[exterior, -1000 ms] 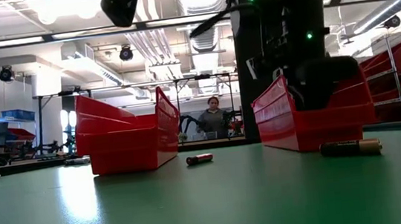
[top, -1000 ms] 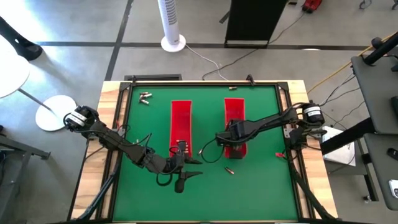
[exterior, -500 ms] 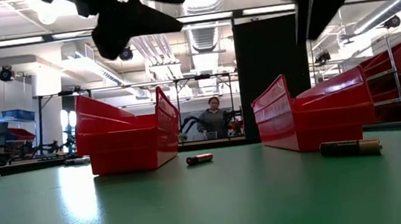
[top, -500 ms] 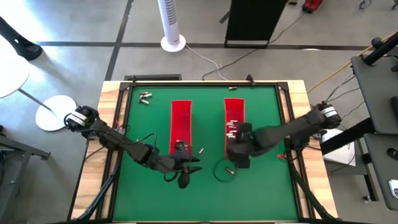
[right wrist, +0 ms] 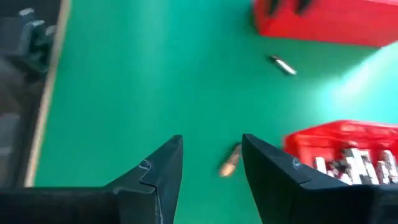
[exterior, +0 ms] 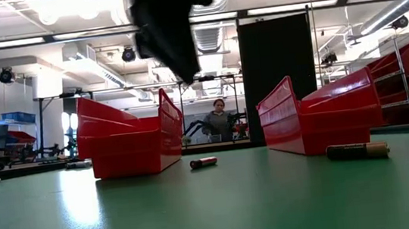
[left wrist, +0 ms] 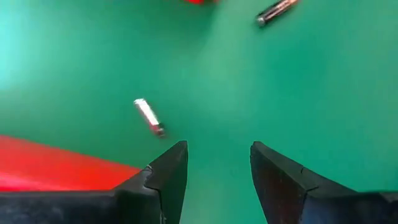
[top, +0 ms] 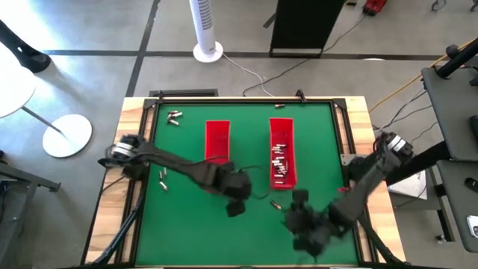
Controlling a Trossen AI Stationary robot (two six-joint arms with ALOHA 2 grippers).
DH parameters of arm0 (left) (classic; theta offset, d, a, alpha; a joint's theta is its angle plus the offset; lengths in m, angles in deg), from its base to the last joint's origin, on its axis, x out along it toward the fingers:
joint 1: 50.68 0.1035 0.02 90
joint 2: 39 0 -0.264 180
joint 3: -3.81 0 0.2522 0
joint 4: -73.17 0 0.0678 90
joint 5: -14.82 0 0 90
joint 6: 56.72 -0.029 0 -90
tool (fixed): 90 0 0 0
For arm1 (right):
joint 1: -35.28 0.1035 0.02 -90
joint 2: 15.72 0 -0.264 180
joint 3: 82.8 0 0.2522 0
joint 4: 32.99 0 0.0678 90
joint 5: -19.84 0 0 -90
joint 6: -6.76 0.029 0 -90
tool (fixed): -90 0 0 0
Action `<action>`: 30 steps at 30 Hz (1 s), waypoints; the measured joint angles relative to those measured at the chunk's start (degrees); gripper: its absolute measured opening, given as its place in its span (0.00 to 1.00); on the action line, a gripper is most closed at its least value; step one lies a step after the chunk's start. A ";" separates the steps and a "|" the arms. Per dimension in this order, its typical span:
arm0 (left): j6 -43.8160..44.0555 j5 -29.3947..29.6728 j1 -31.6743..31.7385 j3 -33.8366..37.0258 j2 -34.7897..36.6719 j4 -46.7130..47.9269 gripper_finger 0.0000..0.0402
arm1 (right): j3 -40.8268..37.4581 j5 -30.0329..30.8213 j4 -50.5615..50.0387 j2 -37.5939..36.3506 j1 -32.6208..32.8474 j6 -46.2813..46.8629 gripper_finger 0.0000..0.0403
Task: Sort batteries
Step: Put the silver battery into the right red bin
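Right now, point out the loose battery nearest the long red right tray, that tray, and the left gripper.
loose battery [top: 275,204], high view, mid-body.
right tray [top: 281,125], high view, bare floor.
left gripper [left wrist: 216,163], left wrist view, between open fingertips.

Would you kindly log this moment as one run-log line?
left end effector: open, empty, over green mat | right end effector: open, empty | small silvery cylindrical batteries: some in long red plastic tray, others loose

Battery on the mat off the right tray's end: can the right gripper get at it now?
Probably yes. The right gripper is open and empty, and the battery lies on bare mat ahead of it, clear of the right tray, with nothing between them.
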State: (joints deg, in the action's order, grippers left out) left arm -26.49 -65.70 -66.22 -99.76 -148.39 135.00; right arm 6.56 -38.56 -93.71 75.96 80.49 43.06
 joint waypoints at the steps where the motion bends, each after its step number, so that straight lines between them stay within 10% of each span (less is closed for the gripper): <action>1: -0.05 -3.28 1.34 -3.50 -1.83 1.97 0.39 | -0.01 1.23 1.10 1.07 1.43 0.54 0.38; 12: -13.71 -5.09 8.67 -35.21 -23.38 32.58 0.38 | -0.01 6.05 2.43 11.06 9.87 14.54 0.31; 30: -21.22 0.49 11.12 -33.08 -26.89 32.47 0.38 | -0.01 6.01 2.48 12.79 10.92 14.70 0.32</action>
State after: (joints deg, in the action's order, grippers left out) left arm -47.71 -65.20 -55.10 -132.84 -175.29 167.47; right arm 6.55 -32.55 -91.24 88.75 91.42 57.76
